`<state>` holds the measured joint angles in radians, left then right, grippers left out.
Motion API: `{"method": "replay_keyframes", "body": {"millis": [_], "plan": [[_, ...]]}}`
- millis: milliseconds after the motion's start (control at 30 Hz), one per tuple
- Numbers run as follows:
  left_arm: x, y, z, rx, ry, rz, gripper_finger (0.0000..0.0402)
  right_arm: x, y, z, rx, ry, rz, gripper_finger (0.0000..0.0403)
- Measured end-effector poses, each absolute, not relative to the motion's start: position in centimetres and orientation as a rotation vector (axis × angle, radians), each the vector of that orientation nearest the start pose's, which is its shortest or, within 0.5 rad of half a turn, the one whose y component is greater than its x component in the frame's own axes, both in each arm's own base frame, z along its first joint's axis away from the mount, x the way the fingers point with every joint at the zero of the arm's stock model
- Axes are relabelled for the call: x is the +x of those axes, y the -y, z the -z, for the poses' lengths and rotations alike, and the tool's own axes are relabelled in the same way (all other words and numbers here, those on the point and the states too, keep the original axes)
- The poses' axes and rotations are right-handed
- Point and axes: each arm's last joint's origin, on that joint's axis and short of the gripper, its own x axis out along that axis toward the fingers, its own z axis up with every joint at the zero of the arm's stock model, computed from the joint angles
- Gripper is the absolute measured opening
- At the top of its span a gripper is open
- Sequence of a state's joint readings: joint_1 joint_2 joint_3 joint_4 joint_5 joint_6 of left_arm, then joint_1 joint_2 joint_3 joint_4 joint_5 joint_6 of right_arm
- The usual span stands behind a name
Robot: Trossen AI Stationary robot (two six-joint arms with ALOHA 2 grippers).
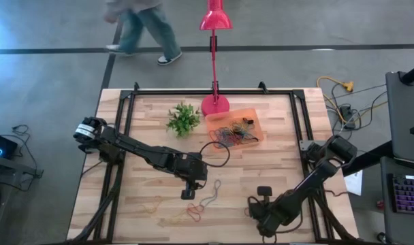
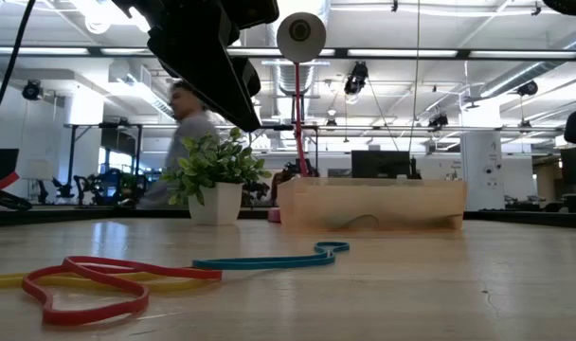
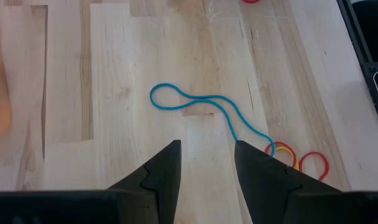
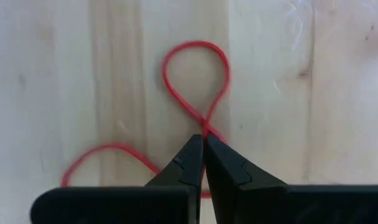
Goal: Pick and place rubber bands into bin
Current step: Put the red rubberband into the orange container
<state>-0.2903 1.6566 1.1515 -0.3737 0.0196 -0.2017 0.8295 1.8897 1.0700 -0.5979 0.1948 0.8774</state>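
Right wrist view: right tool (image 4: 204, 140) pinched shut on thin red rubber band (image 4: 195, 81) lying on wooden tabletop (image 4: 301, 93). Left tool (image 3: 206, 155) partly open over blue rubber band (image 3: 195, 102). Farther back, translucent orange plastic bin (image 1: 256, 116) with mixed bands inside.

Overhead, table-level, two close wrist views

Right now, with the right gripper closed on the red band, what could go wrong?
The right gripper pinches the red rubber band only at its thin crossing, so it may slip out when lifted. The loop could also stretch and snap back. The blue band lies before the open left gripper.
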Motion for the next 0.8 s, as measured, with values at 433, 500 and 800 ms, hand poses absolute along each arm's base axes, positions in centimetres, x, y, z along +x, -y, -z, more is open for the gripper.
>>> {"method": "replay_keyframes", "body": {"millis": [433, 500, 800], "plan": [[33.3, 10.0, -22.6, -0.067, -0.9, 0.199, 0.0134, 23.2, -24.0, -14.9, -0.13, -1.327, 0.173, 0.0008], [33.3, 10.0, -22.5, -0.068, -0.901, 0.198, 0.0134, 23.2, -24.0, -15.0, -0.13, -1.317, 0.175, 0.0008], [33.0, 9.9, -21.5, -0.067, -0.901, 0.199, 0.0134, 23.2, -23.7, -15.1, -0.168, -1.29, 0.215, 0.0008]]}}
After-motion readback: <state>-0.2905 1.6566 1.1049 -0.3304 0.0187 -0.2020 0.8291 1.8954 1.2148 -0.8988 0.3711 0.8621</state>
